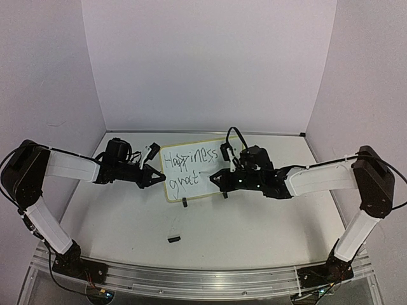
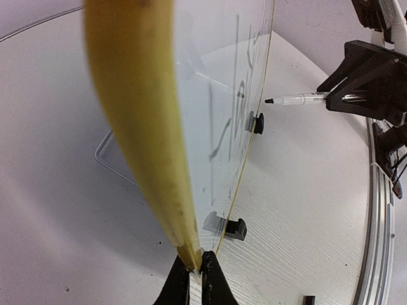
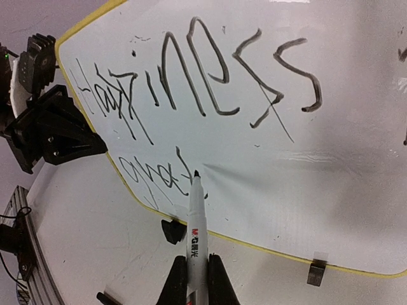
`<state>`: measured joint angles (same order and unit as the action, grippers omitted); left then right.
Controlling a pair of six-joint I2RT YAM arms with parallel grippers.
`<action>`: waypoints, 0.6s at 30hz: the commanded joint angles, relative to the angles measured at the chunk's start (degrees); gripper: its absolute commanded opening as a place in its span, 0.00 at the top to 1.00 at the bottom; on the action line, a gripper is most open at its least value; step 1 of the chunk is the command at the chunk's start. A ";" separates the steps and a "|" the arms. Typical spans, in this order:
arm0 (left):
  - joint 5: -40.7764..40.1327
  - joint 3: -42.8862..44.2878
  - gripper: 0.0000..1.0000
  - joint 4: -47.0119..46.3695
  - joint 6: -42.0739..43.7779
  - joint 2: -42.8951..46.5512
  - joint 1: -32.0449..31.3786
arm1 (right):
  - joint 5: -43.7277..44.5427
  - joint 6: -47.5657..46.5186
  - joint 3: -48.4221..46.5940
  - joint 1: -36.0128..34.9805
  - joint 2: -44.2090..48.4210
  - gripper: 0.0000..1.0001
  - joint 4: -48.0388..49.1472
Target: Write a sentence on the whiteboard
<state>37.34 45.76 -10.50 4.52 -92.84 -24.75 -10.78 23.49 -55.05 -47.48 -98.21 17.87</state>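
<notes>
My left gripper (image 2: 195, 260) is closed tight on the yellow left rim of the whiteboard (image 1: 198, 189). The board stands on its 2 black feet in the middle of the table (image 1: 127, 222), between my arms. My right gripper (image 3: 197, 267) is clamped around a white marker (image 3: 195, 229), and its tip is just off the board at the end of line 2. The sentence (image 3: 210, 82) reads "Happiness" and, below it, only "grat". A small black piece (image 1: 173, 239) lies in front.
</notes>
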 commanded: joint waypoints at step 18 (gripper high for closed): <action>-4.81 1.58 1.00 1.80 1.68 0.27 0.23 | 2.60 0.33 0.96 0.38 -2.54 1.00 0.15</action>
<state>37.34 45.76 -10.50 4.51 -92.84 -24.75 -9.50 23.44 -54.96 -47.50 -100.14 17.72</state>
